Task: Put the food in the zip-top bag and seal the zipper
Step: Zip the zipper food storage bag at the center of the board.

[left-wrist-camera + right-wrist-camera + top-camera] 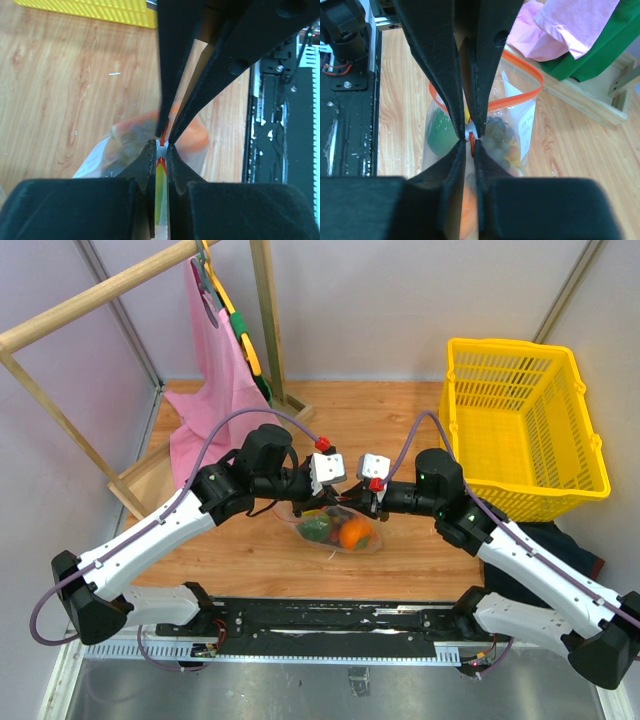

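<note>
The clear zip-top bag (335, 532) hangs from both grippers over the wooden table, with the food inside: an orange persimmon (353, 533), a green lime (440, 132) and the dark grape bunch (497, 135). Its orange-red zipper (525, 95) bows open in a loop at the mouth. My left gripper (161, 146) is shut on the white slider (470, 133) at the end of the strip. My right gripper (469, 141) is shut on the zipper strip right beside it, tip to tip with the left fingers (440, 75). In the top view the grippers (352, 502) meet above the bag.
A yellow plastic basket (520, 425) stands at the back right. A pink cloth (215, 390) hangs on a wooden rack (90, 300) at the back left, with green cloth (600, 45) by its base. A black rail (330, 620) runs along the near edge.
</note>
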`<state>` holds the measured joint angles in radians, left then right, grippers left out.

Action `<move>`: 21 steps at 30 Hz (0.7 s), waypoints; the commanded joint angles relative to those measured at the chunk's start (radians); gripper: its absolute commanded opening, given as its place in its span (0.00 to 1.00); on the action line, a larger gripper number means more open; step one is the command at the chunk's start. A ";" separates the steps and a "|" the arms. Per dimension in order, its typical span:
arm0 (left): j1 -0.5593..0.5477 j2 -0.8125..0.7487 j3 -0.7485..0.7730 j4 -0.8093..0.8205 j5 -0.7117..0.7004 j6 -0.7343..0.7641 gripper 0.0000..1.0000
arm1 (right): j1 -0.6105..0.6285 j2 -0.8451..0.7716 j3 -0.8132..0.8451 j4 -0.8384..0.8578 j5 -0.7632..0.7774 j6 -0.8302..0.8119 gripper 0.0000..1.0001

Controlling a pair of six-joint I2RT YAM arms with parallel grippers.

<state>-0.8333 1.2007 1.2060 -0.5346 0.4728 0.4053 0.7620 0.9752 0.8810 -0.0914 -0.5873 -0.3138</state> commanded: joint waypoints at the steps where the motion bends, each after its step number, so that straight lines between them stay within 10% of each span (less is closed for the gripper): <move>1: 0.002 0.002 0.030 0.002 0.033 0.007 0.00 | -0.010 0.020 0.046 0.027 -0.026 -0.008 0.04; 21: 0.002 -0.047 -0.025 -0.003 -0.090 -0.028 0.08 | -0.011 -0.115 -0.038 0.026 0.124 -0.011 0.01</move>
<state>-0.8337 1.1748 1.1961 -0.5205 0.4221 0.3874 0.7620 0.8871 0.8589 -0.1001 -0.5098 -0.3176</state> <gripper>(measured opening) 0.090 0.009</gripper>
